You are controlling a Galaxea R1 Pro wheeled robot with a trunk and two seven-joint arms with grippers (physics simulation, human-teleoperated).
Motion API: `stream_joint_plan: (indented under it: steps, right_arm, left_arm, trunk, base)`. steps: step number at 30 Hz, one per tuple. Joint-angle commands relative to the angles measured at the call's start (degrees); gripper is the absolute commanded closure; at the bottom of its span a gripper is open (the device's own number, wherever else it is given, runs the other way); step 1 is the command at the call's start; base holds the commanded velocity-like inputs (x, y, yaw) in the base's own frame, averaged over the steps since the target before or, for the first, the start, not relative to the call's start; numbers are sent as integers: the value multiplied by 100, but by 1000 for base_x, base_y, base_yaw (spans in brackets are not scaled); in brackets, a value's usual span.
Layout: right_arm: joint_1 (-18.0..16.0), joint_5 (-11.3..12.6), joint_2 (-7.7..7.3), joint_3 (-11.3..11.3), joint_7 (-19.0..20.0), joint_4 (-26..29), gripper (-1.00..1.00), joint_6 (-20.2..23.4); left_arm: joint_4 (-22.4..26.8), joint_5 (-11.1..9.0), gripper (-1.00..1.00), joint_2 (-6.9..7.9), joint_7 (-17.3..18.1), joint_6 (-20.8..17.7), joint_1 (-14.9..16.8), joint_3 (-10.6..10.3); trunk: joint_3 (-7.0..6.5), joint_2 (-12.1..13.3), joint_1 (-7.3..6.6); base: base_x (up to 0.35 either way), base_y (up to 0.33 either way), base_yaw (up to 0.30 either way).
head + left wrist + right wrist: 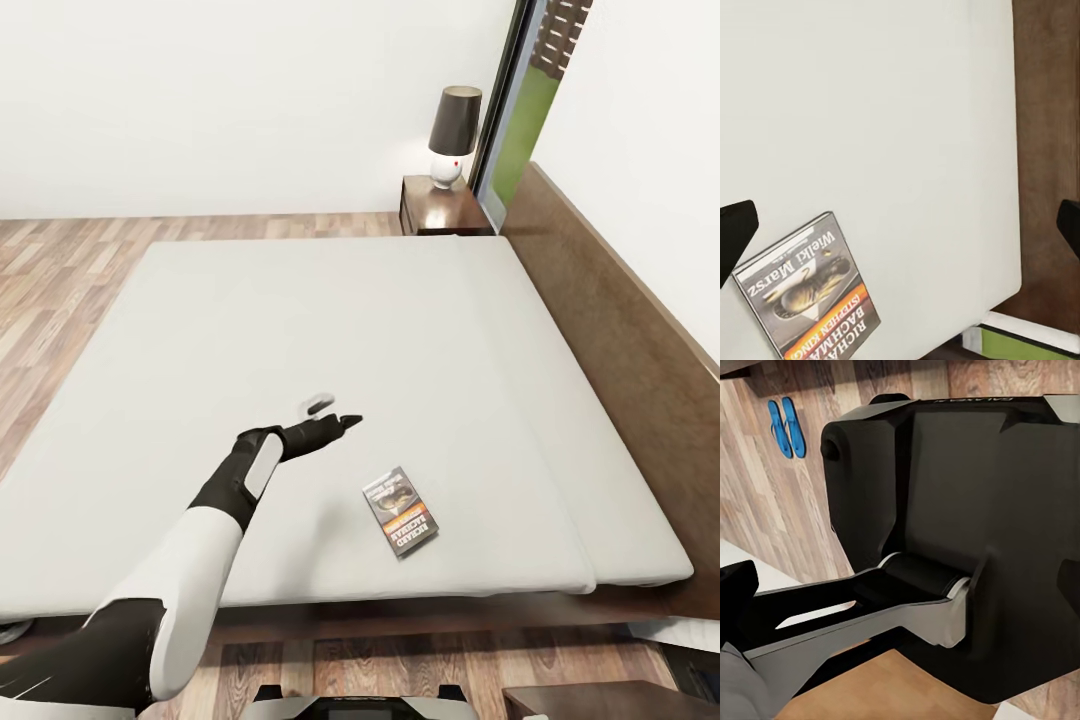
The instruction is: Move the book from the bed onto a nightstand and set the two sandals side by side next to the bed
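Left tool [330, 413] hangs over the bed [300, 330] w/ fingers spread wide and nothing between them; in the left wrist view the two dark tips sit at opposite edges of the picture, mattress showing between. It's above the mattress, just beside the book [400, 510], not touching it. Prob. lining up for a grab.

Book lies flat, cover up, near the close long edge of the mattress, on the headboard half. Left wrist view shows it [808, 291] offset toward one fingertip, not centred, so the tool needs to shift over it before closing. Thin and flat on a soft surface: judged awkward to pinch, may need an edge or a slide toward the mattress rim.

Nightstand [440, 208] stands at the far headboard corner, lamp [452, 135] on its top, so free space there is limited. Well apart from the book; base likely has to move around the bed.

Right tool: can't tell its state. The right wrist view looks down past the robot's dark base [967, 510] to the plank floor.

Sandals [786, 427], both blue, lie side by side and touching on the floor [787, 502]. Whether that spot is next to the bed can't be told.
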State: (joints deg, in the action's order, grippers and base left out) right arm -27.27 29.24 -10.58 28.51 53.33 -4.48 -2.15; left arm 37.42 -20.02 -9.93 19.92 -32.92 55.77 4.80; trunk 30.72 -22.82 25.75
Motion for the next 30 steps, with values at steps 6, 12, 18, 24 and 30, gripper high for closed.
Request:
stream_joint_plan:
  steps: [6, 12, 18, 24, 30]
  right_arm:
    - [-7, 47, 3, 48, 29, -18, -100, -22]
    - [-7, 47, 3, 49, 31, -18, -100, -22]
    - [-7, 38, -3, 43, 50, -15, -100, -30]
    - [-9, 38, -3, 7, 69, 39, -100, 56]
    - [-50, 30, 23, -14, 25, 894, -100, 1505]
  left_arm:
    - [35, -72, -100, -7, 249, -47, 13, -155]
    - [21, -96, -100, -7, 288, -48, 15, -258]
    - [-9, -103, -100, -7, 693, -48, 15, -260]
    - [-15, -107, -100, -7, 762, -48, 9, -261]
    - [-15, -101, -100, -7, 767, -48, 5, -260]
  trunk:
    - [20, -9, 3]
    - [67, -9, 3]
    - [116, -9, 3]
    - [128, -9, 3]
    - [128, -9, 3]
  base:
    - [0, 0, 0]
    - [0, 0, 0]
    - [0, 0, 0]
    - [0, 0, 0]
    - [0, 0, 0]
